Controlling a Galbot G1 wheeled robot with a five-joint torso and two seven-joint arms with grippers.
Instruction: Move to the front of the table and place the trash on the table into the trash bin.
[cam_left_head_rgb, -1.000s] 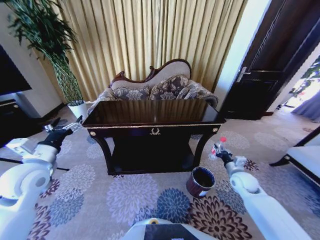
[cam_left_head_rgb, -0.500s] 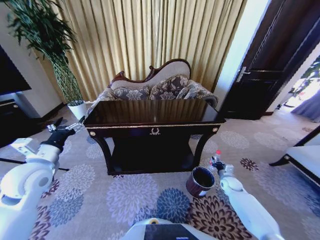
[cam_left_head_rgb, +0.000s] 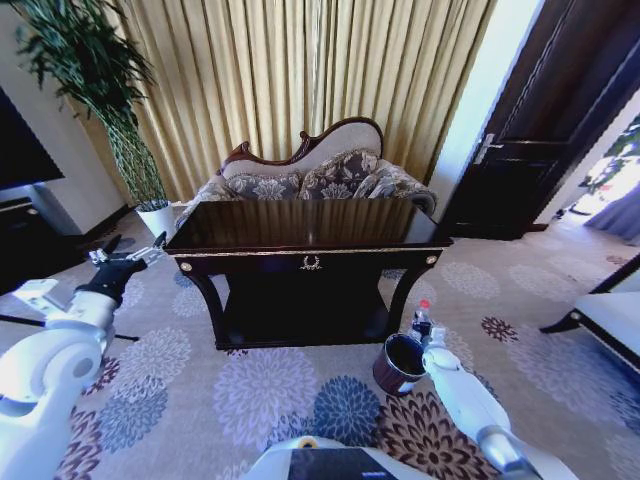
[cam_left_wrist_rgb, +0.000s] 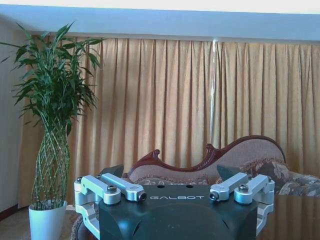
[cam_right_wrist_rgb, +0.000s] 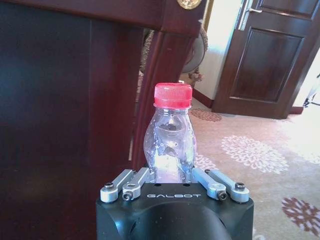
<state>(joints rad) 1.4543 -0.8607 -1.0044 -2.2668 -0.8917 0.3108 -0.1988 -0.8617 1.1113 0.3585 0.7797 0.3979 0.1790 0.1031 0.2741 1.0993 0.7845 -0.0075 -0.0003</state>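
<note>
**Bottle held low beside the bin**

The right claw (cam_left_head_rgb: 421, 331) hangs low at the table's front right corner, clenched on a bottle (cam_right_wrist_rgb: 169, 134) — clear, ribbed plastic with a red screw cap, standing upright between the silver fingers (cam_right_wrist_rgb: 131, 182). In the head view the bottle (cam_left_head_rgb: 422, 318) sits just beside the far rim of the bin (cam_left_head_rgb: 400, 364), slightly to its right, and close to the table's curved right leg.

The bin is small, round and dark brown with a black inside, standing on the flowered carpet (cam_left_head_rgb: 250, 385). The table (cam_left_head_rgb: 305, 240) is dark, glossy wood with gold trim, a gold emblem on its front and a lower shelf; its top mirrors the curtain behind.

The left claw (cam_left_head_rgb: 128, 259) is held out to the left of the table, well apart from it — fingers (cam_left_wrist_rgb: 112, 186) released, gripping nothing.
</note>
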